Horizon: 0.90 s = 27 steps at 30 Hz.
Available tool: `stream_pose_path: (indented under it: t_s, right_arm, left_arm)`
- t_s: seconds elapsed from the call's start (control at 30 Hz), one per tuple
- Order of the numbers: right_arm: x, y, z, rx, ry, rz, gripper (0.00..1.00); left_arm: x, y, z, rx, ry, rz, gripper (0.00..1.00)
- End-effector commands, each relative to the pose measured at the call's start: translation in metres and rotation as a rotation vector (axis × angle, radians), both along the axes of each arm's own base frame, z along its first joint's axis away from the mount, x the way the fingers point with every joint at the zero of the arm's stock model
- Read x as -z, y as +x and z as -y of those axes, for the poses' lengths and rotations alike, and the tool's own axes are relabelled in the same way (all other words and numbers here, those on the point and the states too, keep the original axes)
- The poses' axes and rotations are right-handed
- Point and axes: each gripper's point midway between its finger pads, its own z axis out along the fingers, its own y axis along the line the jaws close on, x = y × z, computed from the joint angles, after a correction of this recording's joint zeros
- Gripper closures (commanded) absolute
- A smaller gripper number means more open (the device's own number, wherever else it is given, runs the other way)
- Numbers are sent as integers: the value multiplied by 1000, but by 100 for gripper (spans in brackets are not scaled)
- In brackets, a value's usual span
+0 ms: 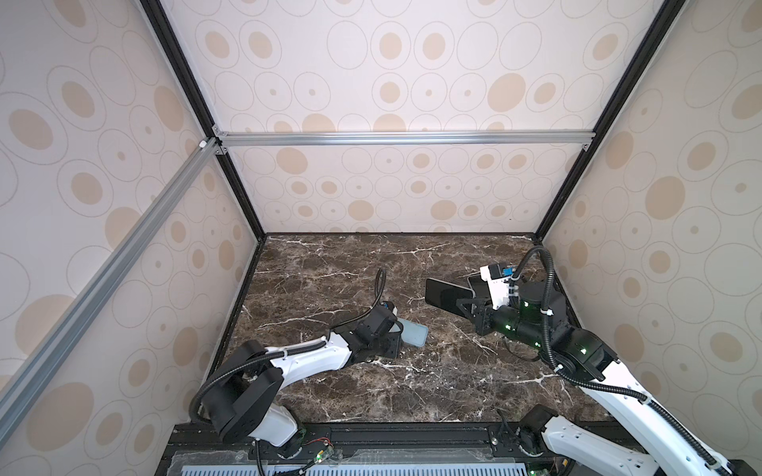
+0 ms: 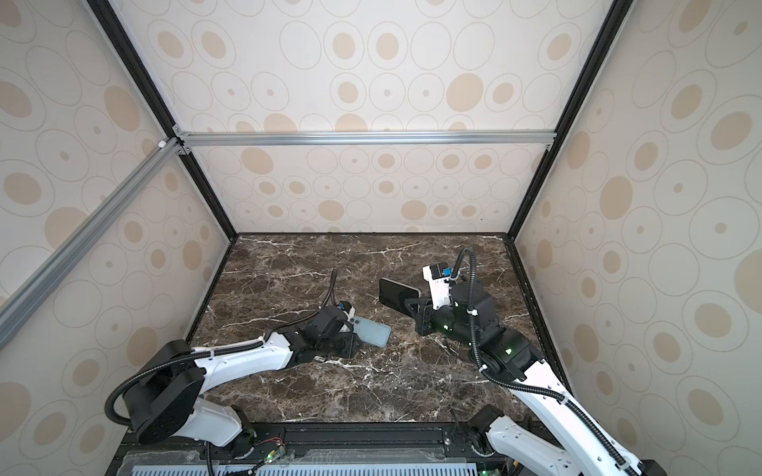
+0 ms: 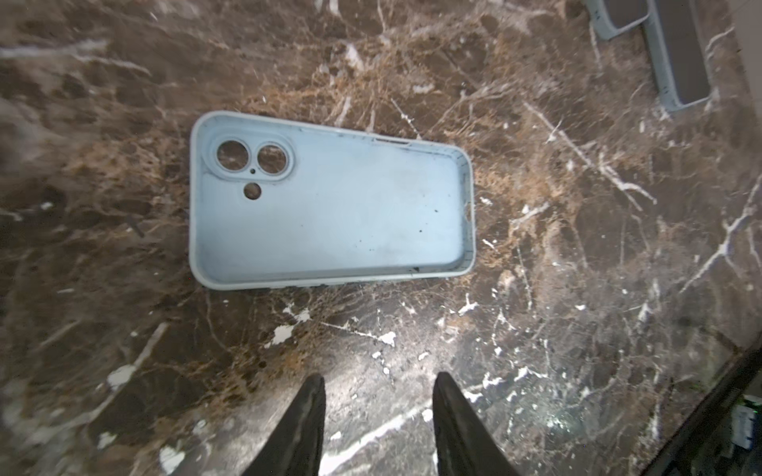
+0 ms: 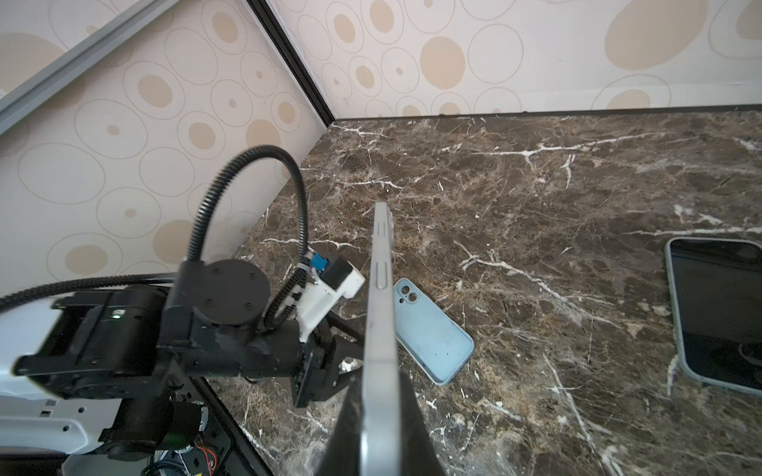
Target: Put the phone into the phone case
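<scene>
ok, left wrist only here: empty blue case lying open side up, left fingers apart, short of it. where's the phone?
Observer: The right gripper is shut on one end of the phone, right of the case in both top views.
Operator: screen which way?
Observer: Its dark screen faces up toward the top camera.
Operator: table otherwise bare?
Observer: No. A second phone with a pale rim lies screen up on the table, on the right arm's side.
</scene>
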Motion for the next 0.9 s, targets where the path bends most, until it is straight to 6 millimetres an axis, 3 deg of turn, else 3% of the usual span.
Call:
stream_pose_path:
  t_s: [0.0,0.2,0.47,0.63,0.87]
  right_arm:
    - [-2,-2,-7,-30,29,-27,100]
    - [30,11,-33,-78,59,-152,100]
    - [92,39,-63,-17,155,-387,100]
    - [121,57,-70,57,181,-444,100]
    - [156,66,-76,116,217,-543,100]
  left_arm:
    - [-31,14,-18,-85,22,110,55]
    - [-50,26,-44,-136,52,200,55]
    - [-50,49,-59,-178,21,234,55]
    - [-51,69,-53,-180,-81,230,54]
    - [-23,90,-36,-151,-138,163,54]
